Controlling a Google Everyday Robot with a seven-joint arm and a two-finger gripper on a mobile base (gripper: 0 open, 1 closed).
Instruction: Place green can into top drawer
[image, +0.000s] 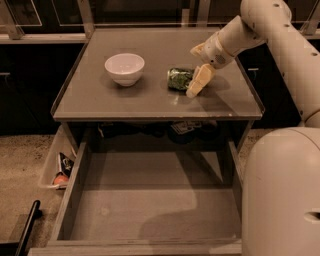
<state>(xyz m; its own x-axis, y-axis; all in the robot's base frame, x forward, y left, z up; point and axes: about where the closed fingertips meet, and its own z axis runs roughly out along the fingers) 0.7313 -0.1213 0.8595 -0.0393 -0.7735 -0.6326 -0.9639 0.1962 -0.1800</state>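
Observation:
The green can (178, 79) lies on its side on the cabinet top (100, 102), right of the middle. My gripper (197, 66) is at the can's right end, low over the top. It is open: the near finger (198, 81) is against the can's right side, and the far finger (198, 49) is behind it. The can is not lifted. The top drawer (150, 200) is pulled out wide below the cabinet top, and its grey bottom is bare.
A white bowl (124, 68) stands on the cabinet top, left of the can. A narrow pale bin (59, 167) with small colourful items hangs at the drawer's left. My arm (280, 45) reaches in from the right, and my base (282, 195) fills the lower right.

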